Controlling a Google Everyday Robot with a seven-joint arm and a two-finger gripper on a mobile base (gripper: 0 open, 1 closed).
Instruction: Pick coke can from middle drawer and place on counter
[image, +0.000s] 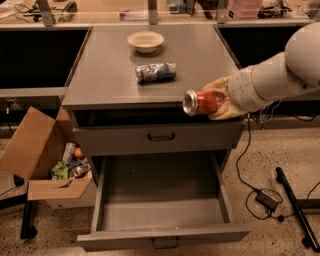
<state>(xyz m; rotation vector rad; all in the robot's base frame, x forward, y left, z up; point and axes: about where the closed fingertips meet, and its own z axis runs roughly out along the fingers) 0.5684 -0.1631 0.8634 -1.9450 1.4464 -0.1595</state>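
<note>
The cream-sleeved tool (214, 102) is clamped around the small red soda can (199, 102). It holds the can on its side, silver end facing left, at the front right edge of the flat grey desk (105, 75). Below, the wide grey metal drawer (160, 200) stands open. A silver-and-blue can (156, 72) lies near a cream bowl (145, 41) on the desk.

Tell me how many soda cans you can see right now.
2. The coke can is held sideways in the gripper at the front right edge of the counter. A silver-and-blue can lies on its side mid-counter. Clutter in the cardboard box may hide more.
</note>
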